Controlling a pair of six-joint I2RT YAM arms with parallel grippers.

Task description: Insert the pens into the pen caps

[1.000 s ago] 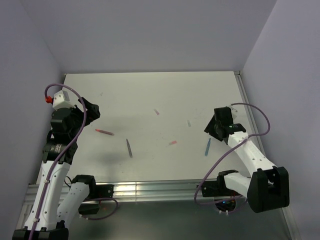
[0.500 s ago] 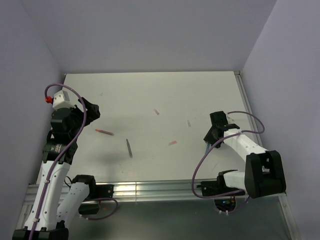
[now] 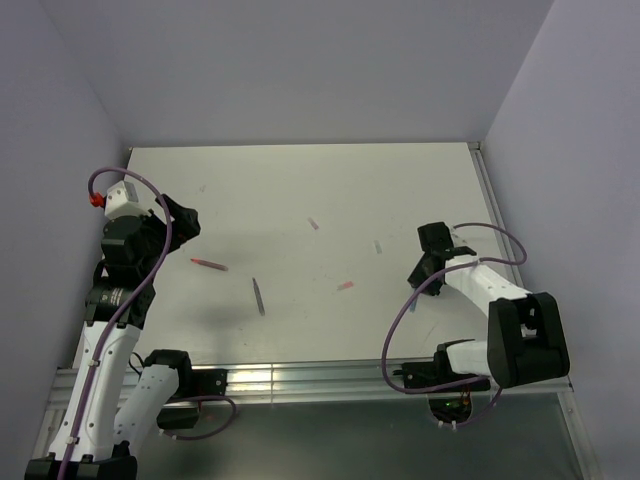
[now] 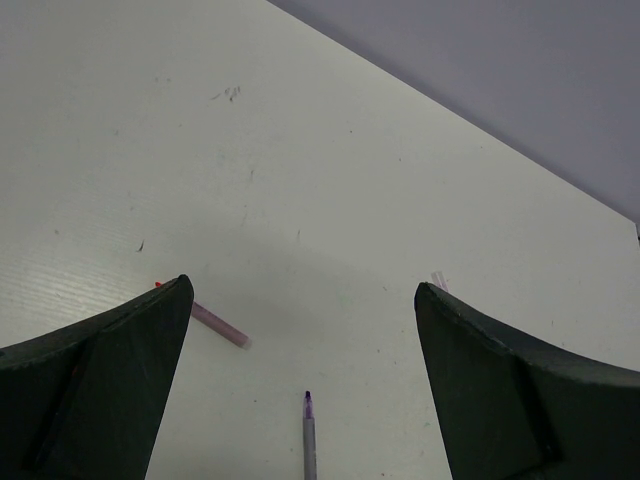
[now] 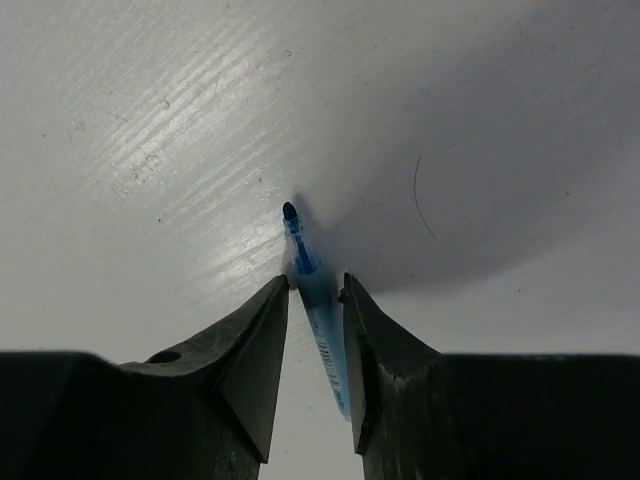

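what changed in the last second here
The right gripper came down over the thin blue pen, its jaws narrowing around it; a firm grip isn't clear yet. The open left gripper, thin red pen and dark grey pen stayed put.

Left arm (image 3: 103,360) & right arm (image 3: 490,286) were white w/ black joints & purple cables (image 3: 168,240), red fitting (image 3: 97,199) at upper left; left gripper (image 4: 302,285) fingers (image 4: 100,390) dark wedges.
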